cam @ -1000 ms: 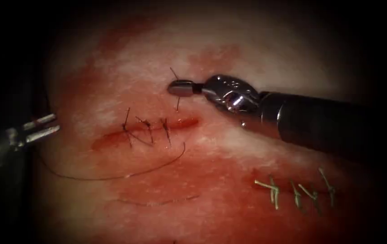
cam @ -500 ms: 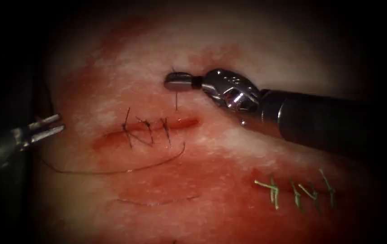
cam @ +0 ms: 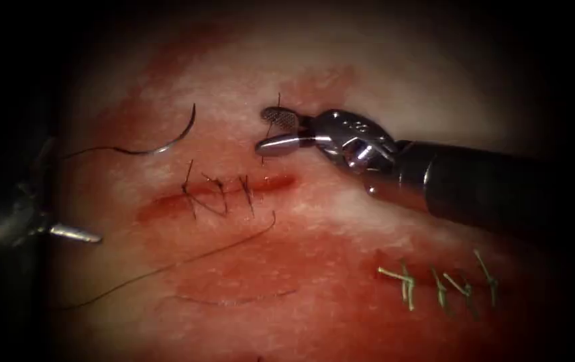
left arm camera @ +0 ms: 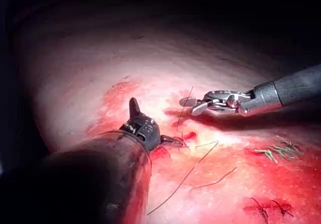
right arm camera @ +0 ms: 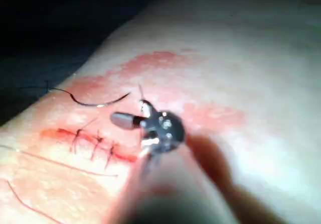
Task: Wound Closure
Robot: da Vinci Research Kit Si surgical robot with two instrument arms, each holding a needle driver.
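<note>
The cut (cam: 223, 190) runs across the tissue (cam: 341, 221) with several dark stitches over it. The curved needle (cam: 166, 142) lies free on the tissue above the cut's left end, not in the tissue, and its thread trails left. My left tool (cam: 72, 192) is at the far left, open wide and holding nothing. My right tool (cam: 270, 131) is above the cut's right end, open, with a short upright thread end (cam: 277, 102) crossing between its jaws. The wrist views show the left tool (left arm camera: 154, 124), the right tool (left arm camera: 193, 105) (right arm camera: 131, 114) and the needle (right arm camera: 95, 103).
A long slack thread (cam: 186, 260) curves below the cut toward the lower left, with a loose strand (cam: 233, 299) under it. An older row of green stitches (cam: 438, 280) sits at the lower right. Red fluid stains the tissue around the cut.
The right tool has gone from shut to open, and the left from partly open to wide open. The right tool has let go of the short thread end. The needle now lies above the cut's left end, and the long thread has sagged lower left.
</note>
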